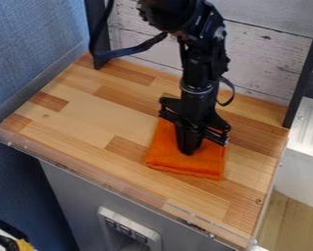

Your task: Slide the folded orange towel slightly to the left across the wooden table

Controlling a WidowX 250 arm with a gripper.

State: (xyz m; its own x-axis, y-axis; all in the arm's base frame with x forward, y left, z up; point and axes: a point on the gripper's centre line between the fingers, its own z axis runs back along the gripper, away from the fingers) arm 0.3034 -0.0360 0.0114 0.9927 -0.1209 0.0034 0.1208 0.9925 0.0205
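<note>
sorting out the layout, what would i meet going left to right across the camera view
Blue wall → left black post → orange cloth → right black post.

My black gripper (189, 148) points down over a folded orange cloth (208, 163), its tip against or just above it; I can't tell which. The cloth lies right of centre on my butcher-block worktop (87, 125), with a clear plastic rim (87, 175) along the near edge. Whitewashed planks (267, 46) stand at the far side between two black posts, a blue wall (34, 44) is at left, and a grey cabinet front (66, 188) drops below the near edge.
</note>
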